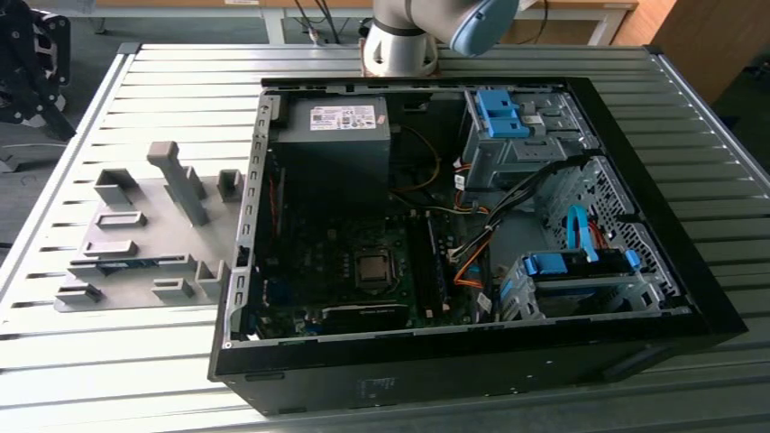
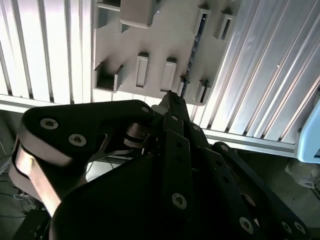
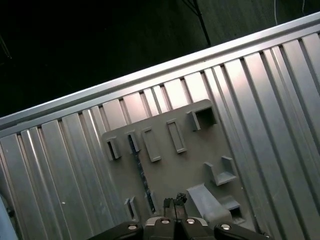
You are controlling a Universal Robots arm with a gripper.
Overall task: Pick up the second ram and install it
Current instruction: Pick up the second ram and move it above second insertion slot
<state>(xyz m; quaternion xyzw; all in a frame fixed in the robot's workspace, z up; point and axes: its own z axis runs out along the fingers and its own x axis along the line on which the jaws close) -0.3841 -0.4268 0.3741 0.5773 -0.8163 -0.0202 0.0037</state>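
Two holders sit on the ribbed grey metal bench [image 1: 157, 90]: a flat grey plastic fixture plate [image 1: 147, 206] with raised pockets and slots, and an open black computer case [image 1: 481, 361]. The plate lies toward the bench's edge at the exterior view's left. Its right side is just beside the case wall.

The second ram [image 1: 121, 262], a thin blue circuit-board stick, stands on edge in a long slot of the plate, on the side farthest from the arm's pale grey base [image 1: 403, 41]. It reads as a narrow dark strip in both wrist views [image 2: 192, 52] [image 3: 141, 172]. The plate's other pockets look hollow, though their depths are shadowed.

Inside the case are a grey box power supply [image 1: 334, 135] at the corner nearest the arm base and a dark green motherboard [image 1: 349, 262] below it. Two metal drive cages with bright-blue plastic clips [image 1: 499, 113] [image 1: 565, 263] stand along the wall at the exterior view's right, with loose cables between them.

The black gripper [image 3: 174, 201] [image 2: 170, 95] hangs over the plate, apart from it, its tips beside the line of the ram. Its fingertips [image 3: 168, 202] appear drawn together on themselves, gripping no object.

Bare ribbed bench runs between the plate and the bench's left and far edges. The case nearly reaches the bench's far edge.
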